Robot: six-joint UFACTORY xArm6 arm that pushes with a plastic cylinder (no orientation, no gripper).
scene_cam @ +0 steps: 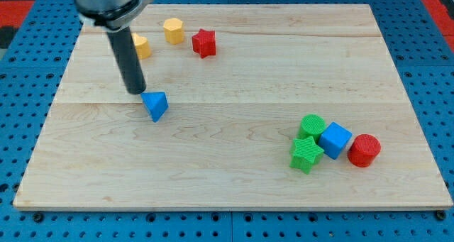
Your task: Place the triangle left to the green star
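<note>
Blocks, eight in all.

Blue, two: one triangle (155,105), lying alone left of the board's middle; one cube (335,140) in the cluster at the view's lower right.

Green, two: one star (306,155) and one rounded block (311,125) just above it, both in that cluster. The star touches the cube's left side.

Red, two: one cylinder (364,150) just right of the cube; one star (203,42) near the view's top.

Yellow, two: one hexagon (173,30) left of the red star; one further block (142,46), shape unclear, partly hidden behind the rod.

Arm: a dark rod with no jaws, so nothing opens, closes or grips. My tip (135,91) stands just up and left of the triangle, very near it; contact cannot be judged.

The triangle sits well apart from the green star, far to its left and higher in the view.

Surface: one pale wooden board (234,192), planks running across. It rests on a blue perforated base (440,72). Red flooring (18,4) shows at the top corners.
</note>
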